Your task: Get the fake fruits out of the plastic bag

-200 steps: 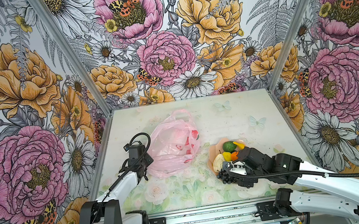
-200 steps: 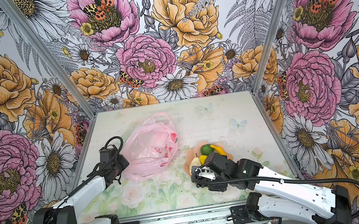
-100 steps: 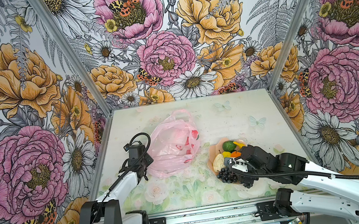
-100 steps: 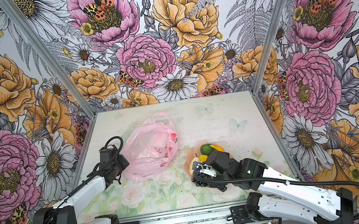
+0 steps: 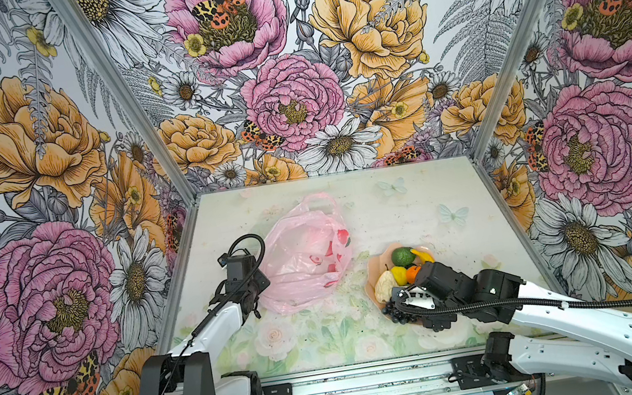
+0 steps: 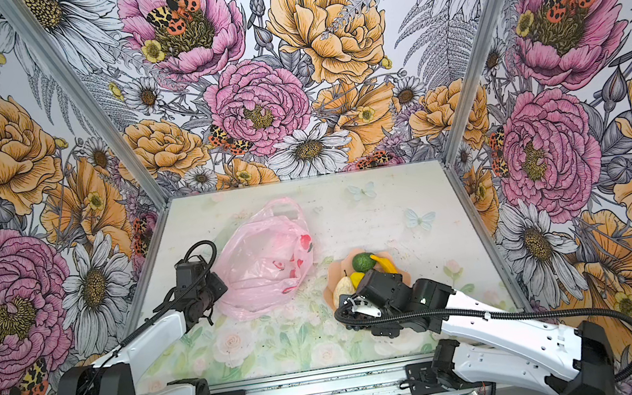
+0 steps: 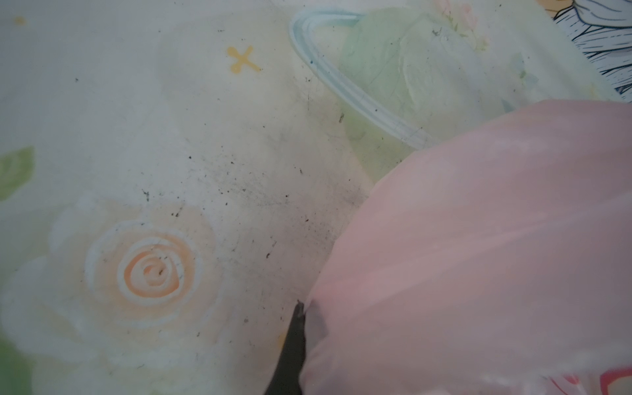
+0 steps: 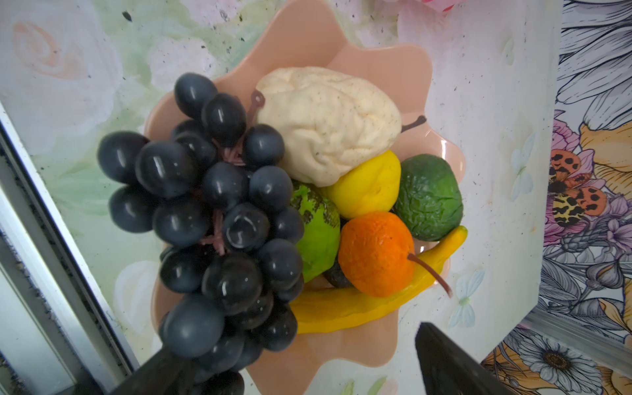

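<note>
Hovering with the right gripper (image 8: 294, 345) over a dish (image 8: 403, 71) of fake fruits (image 8: 342, 205); pinching the plastic bag (image 5: 306, 258) with the left gripper (image 7: 302, 309).

On the left: clamped together on the bag's near left edge, pink film bunched at the tip, low beside the crumpled bag on the table (image 5: 411, 202), loop handles toward the back wall. On the right: spread wide apart, gripping nothing, just above the dish's near rim. Heaped in that dish, right of the bag and apart from it: pear (image 8: 328, 119), lemon (image 8: 369, 184), avocado (image 8: 427, 198), orange (image 8: 376, 253), banana (image 8: 359, 307), bright green fruit (image 8: 318, 229). Draped over the near rim, just beside one finger: grape bunch (image 8: 212, 212).
</note>
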`<state>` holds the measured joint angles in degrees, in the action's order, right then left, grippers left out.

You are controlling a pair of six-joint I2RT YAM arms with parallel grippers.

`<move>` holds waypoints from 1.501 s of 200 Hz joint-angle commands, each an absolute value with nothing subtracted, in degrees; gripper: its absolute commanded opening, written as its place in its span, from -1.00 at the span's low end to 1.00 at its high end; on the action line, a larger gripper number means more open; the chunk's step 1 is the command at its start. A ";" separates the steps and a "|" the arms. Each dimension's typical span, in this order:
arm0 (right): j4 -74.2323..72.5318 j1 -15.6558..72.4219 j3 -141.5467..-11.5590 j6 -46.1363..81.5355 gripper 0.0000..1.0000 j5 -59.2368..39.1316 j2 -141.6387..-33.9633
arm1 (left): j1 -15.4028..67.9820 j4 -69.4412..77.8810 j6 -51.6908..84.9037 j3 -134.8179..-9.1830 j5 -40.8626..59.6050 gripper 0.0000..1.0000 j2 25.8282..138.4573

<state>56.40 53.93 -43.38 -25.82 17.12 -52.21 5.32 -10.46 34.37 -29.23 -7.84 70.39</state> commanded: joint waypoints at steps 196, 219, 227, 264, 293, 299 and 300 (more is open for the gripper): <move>53.60 53.62 -44.04 -27.21 0.98 23.82 -55.65 | 4.83 -9.32 33.57 -29.05 -6.77 -0.95 70.84; 53.87 53.61 -44.36 -27.11 0.99 23.66 -55.36 | 4.83 -9.32 33.57 -29.07 -6.72 -0.95 70.89; 54.30 53.65 -44.68 -27.05 0.99 22.79 -54.48 | 4.80 -9.31 33.57 -29.06 -6.77 -0.95 70.84; 58.38 53.62 -45.44 -26.76 0.99 17.63 -50.68 | 4.76 -9.23 33.55 -29.13 -6.77 -0.95 71.00; 61.35 53.62 -45.19 -27.98 0.99 14.51 -47.24 | 4.83 -9.30 33.62 -29.14 -6.77 -0.95 70.95; 61.98 53.57 -45.18 -28.12 0.98 14.07 -46.46 | 4.80 -9.32 33.52 -29.14 -6.77 -0.95 70.96; 62.10 53.55 -45.22 -28.12 0.98 14.07 -46.39 | 4.82 -9.32 33.55 -29.07 -6.77 -0.95 70.99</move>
